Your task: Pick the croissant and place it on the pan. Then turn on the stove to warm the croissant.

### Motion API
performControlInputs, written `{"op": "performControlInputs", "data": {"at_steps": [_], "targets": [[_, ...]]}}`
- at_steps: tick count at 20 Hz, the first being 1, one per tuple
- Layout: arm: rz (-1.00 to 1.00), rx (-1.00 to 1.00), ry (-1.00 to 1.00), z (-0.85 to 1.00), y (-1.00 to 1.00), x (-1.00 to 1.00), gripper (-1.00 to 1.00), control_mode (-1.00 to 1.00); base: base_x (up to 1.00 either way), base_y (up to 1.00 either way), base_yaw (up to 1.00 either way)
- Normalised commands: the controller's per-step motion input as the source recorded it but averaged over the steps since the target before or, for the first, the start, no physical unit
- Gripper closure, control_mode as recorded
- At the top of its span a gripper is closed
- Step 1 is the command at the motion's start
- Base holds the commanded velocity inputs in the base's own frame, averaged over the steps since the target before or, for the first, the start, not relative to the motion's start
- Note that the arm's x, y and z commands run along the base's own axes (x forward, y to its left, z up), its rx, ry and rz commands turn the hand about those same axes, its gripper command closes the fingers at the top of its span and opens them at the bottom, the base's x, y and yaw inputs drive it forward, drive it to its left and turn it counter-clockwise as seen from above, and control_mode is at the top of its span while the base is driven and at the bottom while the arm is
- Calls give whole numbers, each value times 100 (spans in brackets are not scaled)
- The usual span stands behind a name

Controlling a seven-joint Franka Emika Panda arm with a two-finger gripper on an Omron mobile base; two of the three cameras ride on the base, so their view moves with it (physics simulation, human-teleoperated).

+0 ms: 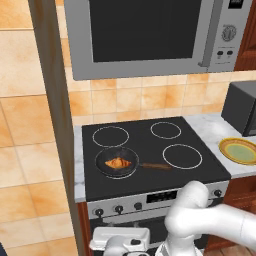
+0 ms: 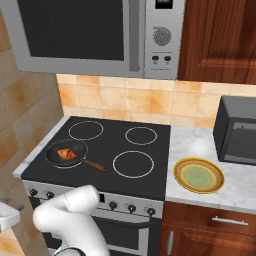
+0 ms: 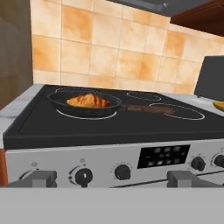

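The golden croissant (image 1: 118,163) (image 2: 66,154) (image 3: 89,101) lies inside the small dark pan (image 1: 102,168) (image 2: 52,156) (image 3: 87,112). The pan rests on the front-left burner of the black stove (image 1: 150,145) (image 2: 110,145) (image 3: 109,131), its wooden handle pointing right. My gripper (image 3: 113,179) (image 1: 120,239) hangs low in front of the stove's silver panel, level with the black knobs (image 3: 83,176). Its jaws stand wide open with nothing between them, and the fingertips (image 3: 40,178) frame the two left-middle knobs. All four burner rings look white and unlit.
A grey microwave (image 1: 145,35) (image 2: 80,30) hangs above the cooktop. A yellow-green plate (image 1: 239,150) (image 2: 198,175) sits on the marble counter to the right, with a dark appliance (image 2: 237,131) behind it. A tall tiled wall (image 1: 50,100) borders the stove's left side.
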Motion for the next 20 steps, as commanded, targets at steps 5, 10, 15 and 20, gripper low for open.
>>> {"op": "performControlInputs", "data": {"at_steps": [5, 10, 15, 20], "targets": [[6, 0, 0, -30, 10, 24, -100, -100, 0, 0, 0], [7, 0, 0, -29, 4, 18, -100, -100, 0, 0, 0], [6, 0, 0, -25, 3, 15, -100, -100, 0, 0, 0], [1, 0, -1, -16, 8, 17, -100, -100, 0, 0, 0]]}}
